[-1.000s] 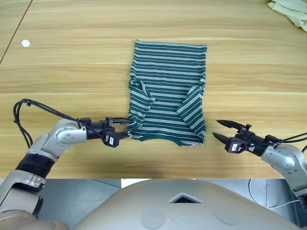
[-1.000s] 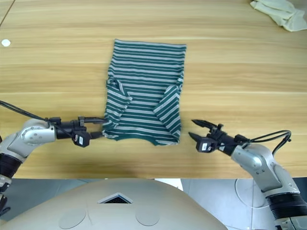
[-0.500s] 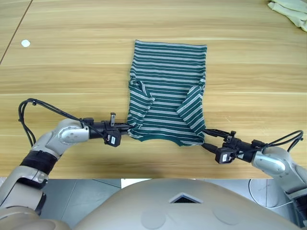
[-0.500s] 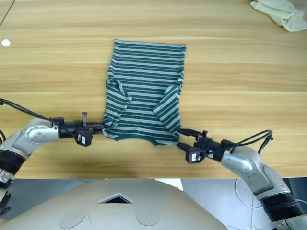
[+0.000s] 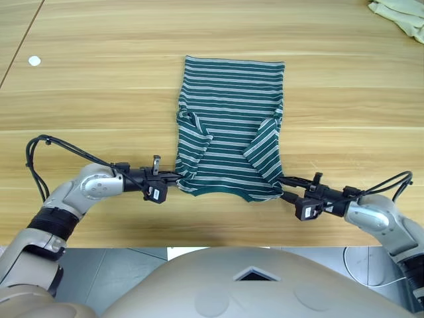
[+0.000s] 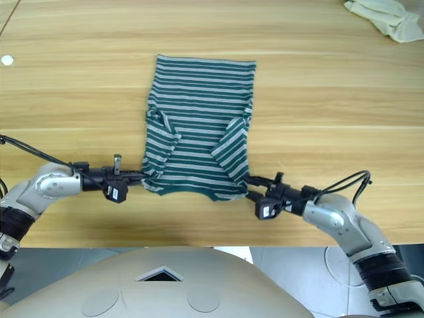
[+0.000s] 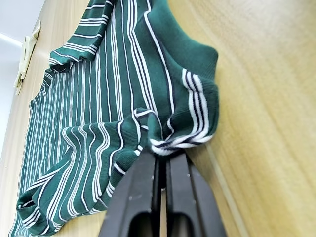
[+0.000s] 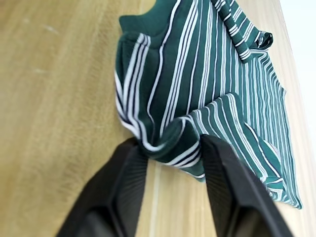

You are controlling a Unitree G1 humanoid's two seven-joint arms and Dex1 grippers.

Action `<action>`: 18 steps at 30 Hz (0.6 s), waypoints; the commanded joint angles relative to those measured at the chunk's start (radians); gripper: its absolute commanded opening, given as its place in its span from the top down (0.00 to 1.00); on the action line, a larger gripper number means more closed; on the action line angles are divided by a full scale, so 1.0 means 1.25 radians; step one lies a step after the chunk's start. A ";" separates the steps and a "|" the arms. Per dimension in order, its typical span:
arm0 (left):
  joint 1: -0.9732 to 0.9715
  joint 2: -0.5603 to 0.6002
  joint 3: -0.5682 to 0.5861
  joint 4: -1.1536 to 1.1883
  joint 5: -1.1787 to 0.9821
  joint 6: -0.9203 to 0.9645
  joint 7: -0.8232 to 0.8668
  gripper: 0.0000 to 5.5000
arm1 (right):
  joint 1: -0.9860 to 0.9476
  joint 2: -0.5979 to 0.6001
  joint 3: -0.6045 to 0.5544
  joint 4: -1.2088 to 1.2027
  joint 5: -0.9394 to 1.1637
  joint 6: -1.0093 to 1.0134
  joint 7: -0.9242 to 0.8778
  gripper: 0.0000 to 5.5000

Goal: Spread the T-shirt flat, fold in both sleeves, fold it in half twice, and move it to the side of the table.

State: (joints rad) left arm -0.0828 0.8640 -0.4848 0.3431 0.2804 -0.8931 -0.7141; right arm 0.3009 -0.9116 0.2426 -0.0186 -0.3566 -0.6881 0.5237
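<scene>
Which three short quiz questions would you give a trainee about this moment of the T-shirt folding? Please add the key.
1. True or false: both sleeves of the T-shirt are already folded in onto its body.
2. Where does the left gripper clamp the T-shirt? A) the far hem B) the near left corner C) a sleeve tip
3. Name the thing lying at the far right of the table.
Key: 1 true. 2 B. 3 a crumpled cream cloth.
</scene>
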 commanded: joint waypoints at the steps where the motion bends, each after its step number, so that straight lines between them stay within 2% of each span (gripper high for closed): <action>1: 0.056 -0.029 -0.060 0.064 0.081 0.036 -0.025 1.00 | 0.000 0.008 0.032 0.024 -0.026 0.005 0.028 0.78; 7: 0.074 -0.038 -0.059 0.055 0.054 0.032 -0.022 1.00 | 0.007 0.015 0.023 0.018 -0.015 0.006 0.007 0.99; 13: 0.095 -0.068 -0.077 0.046 0.016 0.021 -0.030 1.00 | 0.032 0.027 -0.007 0.022 -0.006 0.011 -0.024 0.99; 18: 0.149 -0.090 -0.079 -0.018 -0.008 0.033 -0.013 1.00 | 0.109 0.006 -0.089 0.037 0.019 0.025 -0.064 0.99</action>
State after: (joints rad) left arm -0.0135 0.7799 -0.5041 0.2917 0.1888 -0.9100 -0.7088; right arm 0.3965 -0.8803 0.1752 0.0087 -0.3396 -0.6780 0.4516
